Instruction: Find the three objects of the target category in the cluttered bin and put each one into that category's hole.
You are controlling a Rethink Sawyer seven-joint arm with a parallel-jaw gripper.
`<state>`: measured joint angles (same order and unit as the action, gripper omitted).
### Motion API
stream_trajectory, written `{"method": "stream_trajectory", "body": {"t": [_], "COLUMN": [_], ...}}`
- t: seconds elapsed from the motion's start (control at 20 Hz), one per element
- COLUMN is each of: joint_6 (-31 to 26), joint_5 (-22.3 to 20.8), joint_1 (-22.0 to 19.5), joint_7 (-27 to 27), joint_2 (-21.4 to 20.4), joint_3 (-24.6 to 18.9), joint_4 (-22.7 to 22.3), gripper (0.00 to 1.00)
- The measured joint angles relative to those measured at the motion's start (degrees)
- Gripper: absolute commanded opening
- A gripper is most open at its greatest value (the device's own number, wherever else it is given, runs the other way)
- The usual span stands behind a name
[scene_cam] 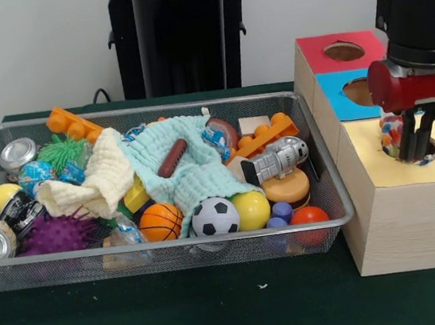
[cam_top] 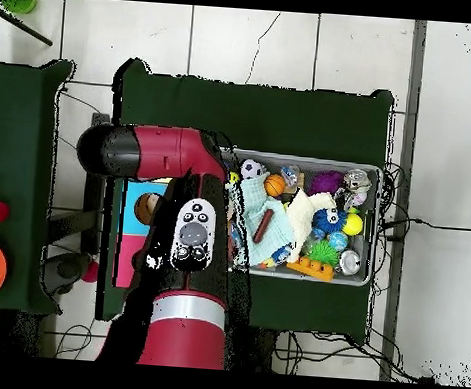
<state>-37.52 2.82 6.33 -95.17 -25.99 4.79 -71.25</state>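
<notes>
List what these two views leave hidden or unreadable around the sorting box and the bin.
- Yellow hole, front view: the gripper reaches into it, so its inside and whether the jaws are open cannot be told.
- Multicoloured item at the gripper: too partial to identify.
- Sorting box, overhead view: mostly covered by the arm.
- Bin: the cloths cover whatever lies beneath.

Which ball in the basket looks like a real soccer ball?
The black-and-white ball at the front of the wire bin. It has dark patches on white. The orange basketball sits on one side of it, a plain yellow ball on the other.
</notes>
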Motion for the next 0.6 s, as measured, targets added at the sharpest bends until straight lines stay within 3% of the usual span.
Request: {"method": "stream_trajectory", "body": {"t": [0.6], "joint_6": [-0.4], "joint_5": [-0.1], "joint_1": [0.0], "joint_7": [0.0], "joint_2": [0.6], "joint_3": [0.0], "joint_4": [0.7], "gripper": [0.0]}}
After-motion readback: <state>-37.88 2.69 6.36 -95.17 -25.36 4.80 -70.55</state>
